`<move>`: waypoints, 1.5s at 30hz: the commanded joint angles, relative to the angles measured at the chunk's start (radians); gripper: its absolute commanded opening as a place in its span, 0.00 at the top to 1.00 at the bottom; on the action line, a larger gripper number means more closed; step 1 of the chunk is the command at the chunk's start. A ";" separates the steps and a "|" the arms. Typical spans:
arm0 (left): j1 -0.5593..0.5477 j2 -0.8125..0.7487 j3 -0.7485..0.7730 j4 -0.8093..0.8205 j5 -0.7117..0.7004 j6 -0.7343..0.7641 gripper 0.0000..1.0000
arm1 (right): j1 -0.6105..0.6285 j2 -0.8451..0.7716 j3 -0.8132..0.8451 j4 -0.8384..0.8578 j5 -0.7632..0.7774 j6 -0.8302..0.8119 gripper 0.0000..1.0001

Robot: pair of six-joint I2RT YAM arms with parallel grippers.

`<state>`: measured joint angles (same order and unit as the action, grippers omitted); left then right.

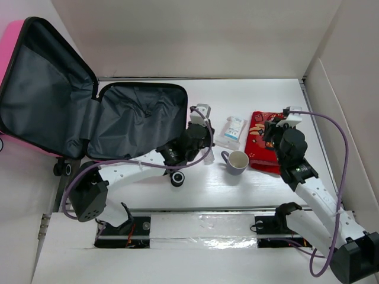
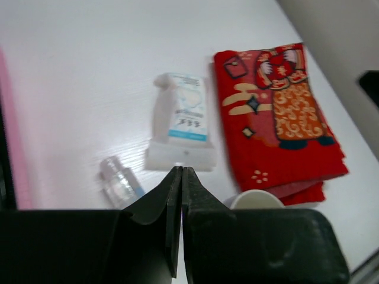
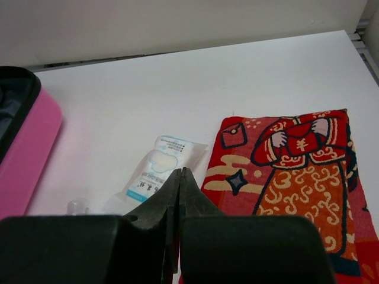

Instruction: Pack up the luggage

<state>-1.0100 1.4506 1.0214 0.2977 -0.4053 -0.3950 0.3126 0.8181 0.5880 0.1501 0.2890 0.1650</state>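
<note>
The pink luggage (image 1: 142, 121) lies open at the left, its dark grey lining showing and its lid propped up at the far left; its pink shell also shows in the right wrist view (image 3: 29, 148). My left gripper (image 1: 204, 139) is shut and empty beside the luggage's right edge, its tips (image 2: 182, 170) just short of a white wipes packet (image 2: 185, 118). My right gripper (image 1: 271, 135) is shut and empty over a folded red patterned cloth (image 1: 260, 142).
A grey mug (image 1: 237, 161) stands in front of the packet (image 1: 231, 131); its rim shows in the left wrist view (image 2: 256, 200). A small clear bottle (image 2: 120, 180) lies left of the packet. White walls enclose the table on three sides.
</note>
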 commanded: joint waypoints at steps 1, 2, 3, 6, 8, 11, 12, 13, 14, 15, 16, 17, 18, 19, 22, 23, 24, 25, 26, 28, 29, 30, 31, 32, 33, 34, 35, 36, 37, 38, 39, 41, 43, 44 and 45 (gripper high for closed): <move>0.057 -0.065 -0.023 -0.032 -0.052 -0.083 1.00 | -0.006 -0.023 0.052 -0.004 0.038 0.007 1.00; 0.057 -0.053 -0.018 -0.049 -0.043 -0.093 0.94 | -0.006 -0.016 0.050 -0.004 0.035 0.011 1.00; 0.048 -0.042 -0.012 -0.090 -0.041 -0.105 0.89 | -0.006 -0.011 0.050 -0.001 0.029 0.017 1.00; 0.036 -0.001 0.002 -0.165 -0.061 -0.163 0.62 | -0.006 0.012 0.061 -0.007 0.009 0.018 0.91; 0.036 0.042 0.019 -0.195 -0.056 -0.198 0.45 | -0.006 0.019 0.065 -0.009 -0.004 0.018 0.77; 0.045 0.122 0.091 -0.271 -0.044 -0.228 0.36 | -0.006 0.030 0.064 0.000 -0.024 0.018 0.64; 0.045 0.170 0.136 -0.332 -0.050 -0.237 0.35 | -0.006 0.030 0.064 0.002 -0.033 0.016 0.64; 0.045 0.171 0.161 -0.360 -0.050 -0.243 0.35 | -0.006 0.029 0.064 0.000 -0.034 0.015 0.64; 0.054 0.222 0.184 -0.383 -0.052 -0.249 0.35 | -0.006 0.026 0.064 0.002 -0.033 0.014 0.64; 0.054 0.247 0.207 -0.425 -0.050 -0.254 0.35 | -0.006 0.024 0.062 0.000 -0.030 0.013 0.64; 0.054 0.296 0.250 -0.446 -0.049 -0.257 0.34 | -0.006 0.021 0.059 0.002 -0.028 0.013 0.64; 0.054 0.318 0.268 -0.465 -0.050 -0.261 0.34 | -0.006 0.018 0.058 0.008 -0.033 0.014 0.64; 0.054 0.336 0.284 -0.494 -0.056 -0.274 0.34 | -0.006 0.019 0.058 0.008 -0.036 0.013 0.64; 0.054 0.350 0.296 -0.500 -0.059 -0.280 0.34 | -0.006 0.018 0.059 0.005 -0.040 0.013 0.64; 0.063 0.382 0.290 -0.482 -0.049 -0.294 0.35 | -0.006 0.013 0.059 0.000 -0.042 0.010 0.64; 0.073 0.393 0.292 -0.482 -0.053 -0.295 0.35 | -0.006 0.010 0.058 0.003 -0.044 0.011 0.64; 0.073 0.398 0.293 -0.488 -0.064 -0.298 0.36 | -0.006 0.010 0.056 0.003 -0.047 0.011 0.64; 0.073 0.402 0.295 -0.491 -0.078 -0.301 0.37 | -0.006 0.010 0.058 0.003 -0.051 0.011 0.64; 0.073 0.416 0.295 -0.493 -0.096 -0.304 0.37 | -0.006 0.010 0.061 0.003 -0.056 0.011 0.64; 0.073 0.432 0.299 -0.497 -0.099 -0.306 0.39 | -0.006 0.007 0.061 0.000 -0.057 0.011 0.64; 0.073 0.453 0.308 -0.497 -0.099 -0.306 0.39 | -0.006 0.006 0.058 0.002 -0.056 0.011 0.64; 0.073 0.464 0.318 -0.505 -0.101 -0.306 0.40 | -0.006 0.006 0.056 0.006 -0.054 0.011 0.64; 0.073 0.478 0.331 -0.511 -0.101 -0.306 0.40 | -0.006 0.006 0.056 0.006 -0.057 0.011 0.64; 0.073 0.499 0.336 -0.512 -0.102 -0.306 0.41 | -0.006 0.006 0.058 0.006 -0.060 0.011 0.64; 0.073 0.517 0.338 -0.508 -0.093 -0.304 0.42 | -0.006 0.003 0.061 0.000 -0.065 0.011 0.64; 0.073 0.518 0.336 -0.500 -0.093 -0.304 0.42 | -0.006 0.001 0.062 -0.001 -0.067 0.011 0.64; 0.073 0.533 0.339 -0.493 -0.084 -0.301 0.43 | -0.006 0.000 0.059 0.002 -0.064 0.011 0.64; 0.082 0.542 0.344 -0.488 -0.078 -0.297 0.44 | -0.006 -0.003 0.055 0.005 -0.057 0.011 0.64; 0.082 0.553 0.350 -0.489 -0.070 -0.294 0.46 | -0.006 -0.004 0.053 0.008 -0.056 0.011 0.64; 0.082 0.566 0.358 -0.489 -0.072 -0.292 0.47 | -0.006 -0.004 0.052 0.011 -0.057 0.011 0.64; 0.082 0.571 0.359 -0.486 -0.073 -0.291 0.48 | -0.006 -0.002 0.053 0.005 -0.062 0.013 0.64; 0.082 0.577 0.358 -0.482 -0.072 -0.283 0.55 | -0.006 -0.005 0.059 -0.001 -0.062 0.011 0.64; 0.082 0.570 0.358 -0.471 -0.073 -0.266 0.67 | -0.006 -0.007 0.053 0.003 -0.057 0.011 0.64; 0.091 0.550 0.364 -0.471 -0.084 -0.260 0.72 | -0.015 -0.008 0.052 0.008 -0.057 0.011 0.63; 0.091 0.533 0.367 -0.463 -0.089 -0.251 0.77 | -0.015 -0.007 0.053 0.009 -0.063 0.013 0.62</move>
<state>-0.9298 2.0277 1.3472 -0.1745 -0.4721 -0.6636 0.3092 0.8299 0.6083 0.1303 0.2348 0.1806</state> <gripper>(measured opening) 0.408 0.376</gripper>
